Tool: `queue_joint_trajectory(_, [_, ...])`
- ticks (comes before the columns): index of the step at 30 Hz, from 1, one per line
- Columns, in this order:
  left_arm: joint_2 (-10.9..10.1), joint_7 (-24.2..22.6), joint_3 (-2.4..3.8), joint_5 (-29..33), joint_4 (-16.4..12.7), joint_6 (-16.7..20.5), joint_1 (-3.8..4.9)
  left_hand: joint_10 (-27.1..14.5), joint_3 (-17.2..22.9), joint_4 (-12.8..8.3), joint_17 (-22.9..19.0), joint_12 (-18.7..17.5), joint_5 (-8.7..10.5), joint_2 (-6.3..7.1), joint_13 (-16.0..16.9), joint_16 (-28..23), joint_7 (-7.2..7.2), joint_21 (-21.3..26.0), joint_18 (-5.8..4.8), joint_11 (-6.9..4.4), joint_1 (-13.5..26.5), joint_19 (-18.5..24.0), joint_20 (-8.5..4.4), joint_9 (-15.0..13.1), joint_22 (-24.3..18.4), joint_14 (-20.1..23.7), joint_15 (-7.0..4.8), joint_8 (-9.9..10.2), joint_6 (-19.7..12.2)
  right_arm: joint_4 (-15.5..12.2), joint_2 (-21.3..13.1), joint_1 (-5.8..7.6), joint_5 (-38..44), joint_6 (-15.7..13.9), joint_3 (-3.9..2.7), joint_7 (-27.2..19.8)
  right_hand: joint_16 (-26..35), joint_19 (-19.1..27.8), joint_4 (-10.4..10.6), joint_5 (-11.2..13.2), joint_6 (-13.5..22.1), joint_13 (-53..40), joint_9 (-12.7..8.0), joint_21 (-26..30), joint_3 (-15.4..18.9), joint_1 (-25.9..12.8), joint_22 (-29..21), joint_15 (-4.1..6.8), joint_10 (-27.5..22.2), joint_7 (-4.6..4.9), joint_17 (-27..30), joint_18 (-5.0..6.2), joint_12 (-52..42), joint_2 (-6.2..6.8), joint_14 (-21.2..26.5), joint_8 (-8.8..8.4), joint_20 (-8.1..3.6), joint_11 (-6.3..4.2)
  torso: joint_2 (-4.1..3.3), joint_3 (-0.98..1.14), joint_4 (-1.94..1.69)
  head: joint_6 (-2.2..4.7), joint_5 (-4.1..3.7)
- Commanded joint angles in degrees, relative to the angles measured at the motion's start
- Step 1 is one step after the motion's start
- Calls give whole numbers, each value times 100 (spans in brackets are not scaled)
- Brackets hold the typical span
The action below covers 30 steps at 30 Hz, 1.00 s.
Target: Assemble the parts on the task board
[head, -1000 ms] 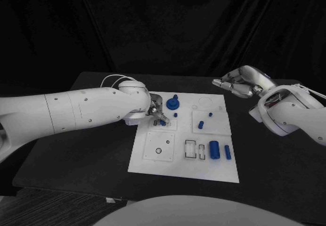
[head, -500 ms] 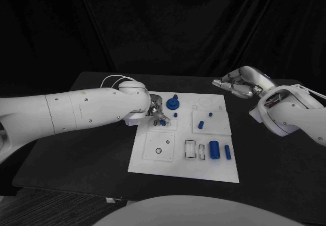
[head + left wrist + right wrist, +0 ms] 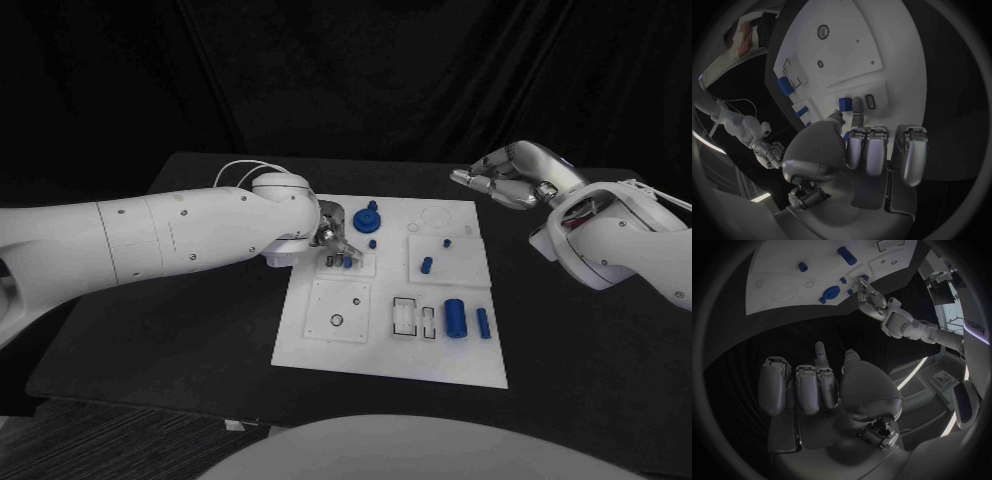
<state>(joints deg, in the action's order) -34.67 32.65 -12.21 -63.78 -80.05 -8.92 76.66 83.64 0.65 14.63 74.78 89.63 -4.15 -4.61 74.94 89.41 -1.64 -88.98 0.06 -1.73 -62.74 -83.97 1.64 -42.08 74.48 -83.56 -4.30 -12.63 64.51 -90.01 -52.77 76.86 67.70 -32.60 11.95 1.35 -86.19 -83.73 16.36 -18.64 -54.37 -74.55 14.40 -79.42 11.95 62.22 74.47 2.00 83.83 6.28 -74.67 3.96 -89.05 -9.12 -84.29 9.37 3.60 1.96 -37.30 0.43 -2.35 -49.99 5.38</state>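
The white task board (image 3: 433,360) lies mid-table. My left hand (image 3: 329,240) hovers low over its far left part and pinches a small blue part (image 3: 845,104) between thumb and a fingertip, right by a small dark slot (image 3: 869,101). A blue knob-shaped part (image 3: 368,218) stands just beyond that hand. A blue peg (image 3: 427,265), a thick blue cylinder (image 3: 456,318) and a thin blue bar (image 3: 483,322) lie on the board's right half. My right hand (image 3: 505,178) hangs past the board's far right corner, fingers curled, holding nothing.
The black table (image 3: 173,340) has bare room left, right and in front of the board. Two small blue studs (image 3: 372,243) (image 3: 446,242) stand in the board's far half. Rectangular slots (image 3: 408,316) sit near the thick cylinder.
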Motion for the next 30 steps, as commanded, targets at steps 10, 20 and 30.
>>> queue_joint_trajectory(10, [35,-77,5,29,33,-56,-35,636,-73,126,1522,37,101,-5,1506,59,-9,-86,1,-36,94,-584,6,-137,1532,-644,-53,75,88,16,-3,-21,10,51,-4,117,-38,-194,11,-154,4,-1545,-55,46,187,171,1181,6,617,20,-921,-115,-95,9,-438,-33,46,5,1,1,1,-1,1])
queue_joint_trajectory(20, [2,-79,5,29,20,21,-45,636,-86,143,1522,37,103,-14,1506,59,-9,-84,1,-37,107,-582,6,-148,1530,-644,-54,86,92,20,-8,-24,10,53,-4,119,-38,-192,9,-166,8,-1545,-57,51,191,193,1179,5,617,21,-920,-114,-95,9,-438,-36,46,6,2,0,1,-1,7])
queue_joint_trajectory(30, [-213,-273,5,-39,-300,695,-48,636,-351,202,1522,37,111,52,1506,59,-12,-71,7,-35,430,-568,3,-227,1514,-644,-56,114,105,13,-34,-26,10,45,-4,119,-38,-191,12,-166,9,-1545,-58,53,193,195,1178,5,617,22,-921,-114,-95,9,-439,-36,46,6,1,-1,0,-1,-2])
